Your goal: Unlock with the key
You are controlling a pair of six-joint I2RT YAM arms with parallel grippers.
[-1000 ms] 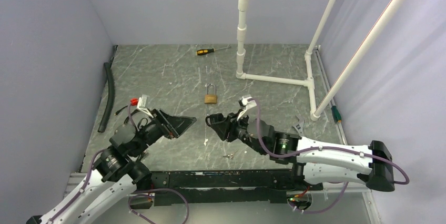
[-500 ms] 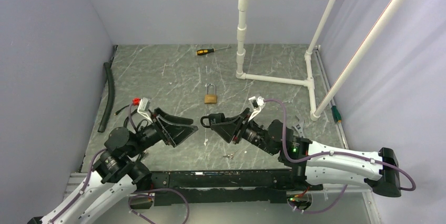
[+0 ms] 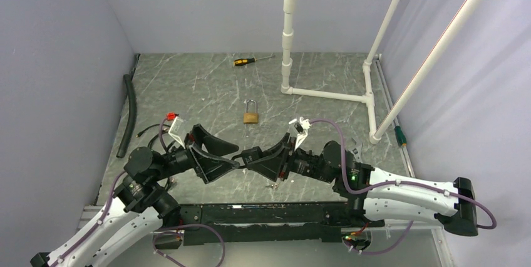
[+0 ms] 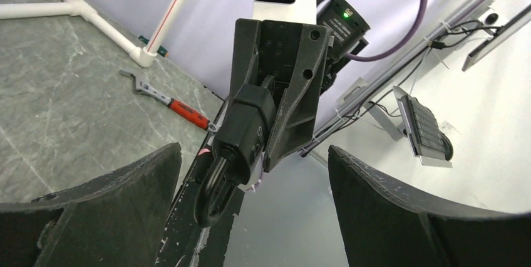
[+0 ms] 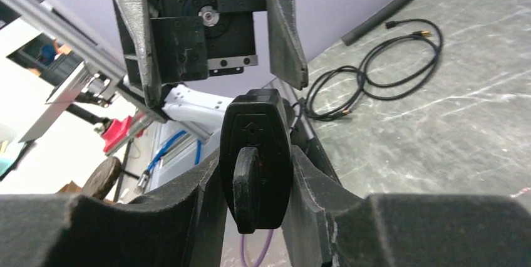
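Two robot arms are meeting nose to nose high over the near middle of a grey marbled table (image 3: 188, 91). The right gripper (image 3: 262, 162) is clamping a small black object (image 5: 257, 154) between its two fingers, holding it out toward the other arm. The object has a rounded black body with a loop at one end, and the views do not make clear whether it is a lock or a key head. The left gripper (image 3: 226, 162) is spread wide and gripping nothing. Its two dark fingers (image 4: 94, 210) are framing the black object from either side without touching it, in the left wrist view. A brass padlock (image 3: 251, 116) with a silver shackle is lying flat on the table beyond the grippers, toward the back, apart from both. A tiny metal piece (image 3: 272, 185), too small to identify, is lying on the table just beneath the right gripper. Farther back, a screwdriver (image 3: 245, 61) with a yellow and black handle is resting near the rear wall. A black hose (image 3: 129, 107) is running along the left edge, and a thin black cable (image 5: 376, 66) is coiling near it. A white pipe frame (image 3: 325, 94) is standing at the back right, and a red-handled wrench (image 4: 164, 96) is lying near its foot.
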